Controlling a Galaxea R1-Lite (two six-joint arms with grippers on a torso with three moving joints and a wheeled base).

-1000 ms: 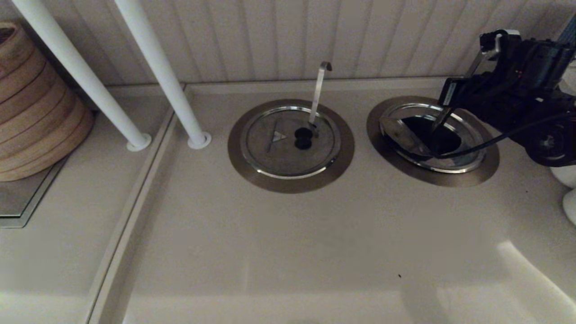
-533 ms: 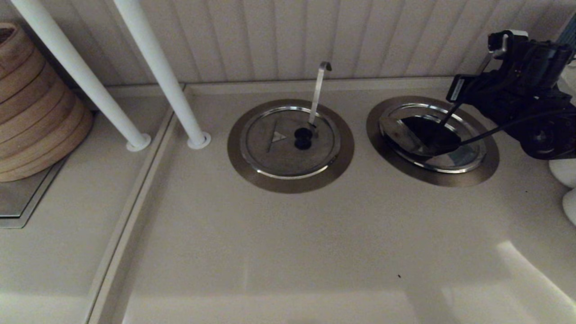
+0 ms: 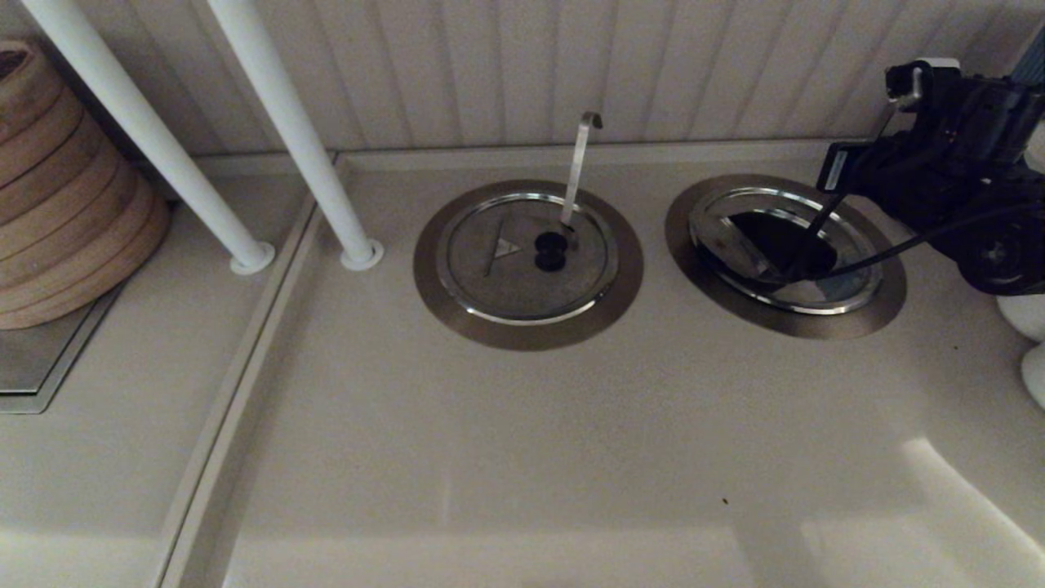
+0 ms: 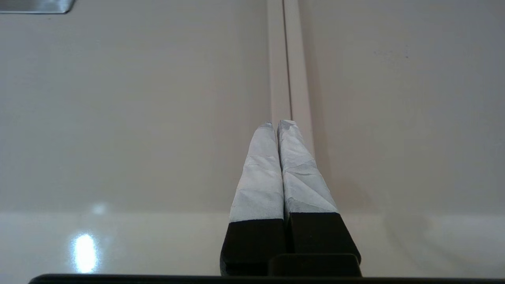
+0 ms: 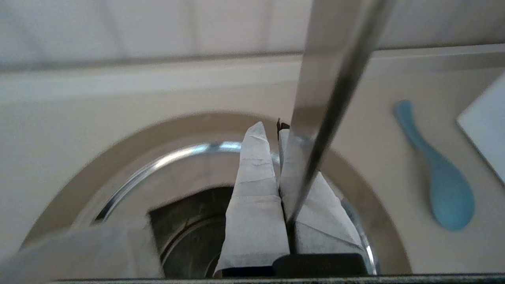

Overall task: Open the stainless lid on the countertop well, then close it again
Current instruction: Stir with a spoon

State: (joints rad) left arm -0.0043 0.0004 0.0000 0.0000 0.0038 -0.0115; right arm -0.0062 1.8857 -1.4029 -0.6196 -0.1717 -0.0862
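Blue spoon [image 5: 438, 173] (right wrist view only)

a pale beige countertop [image 3: 522, 441] meets a ribbed wall. set into it are two round steel-ringed wells, side by side. stacked bamboo steamers [image 3: 61, 196] stand at its left end, and a blue spoon [image 5: 438, 177] lies flat beyond the right well.

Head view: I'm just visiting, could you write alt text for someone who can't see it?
The right gripper hangs over the open countertop well at the right, its stainless lid tilted inside. Left of it, a second well stays covered.
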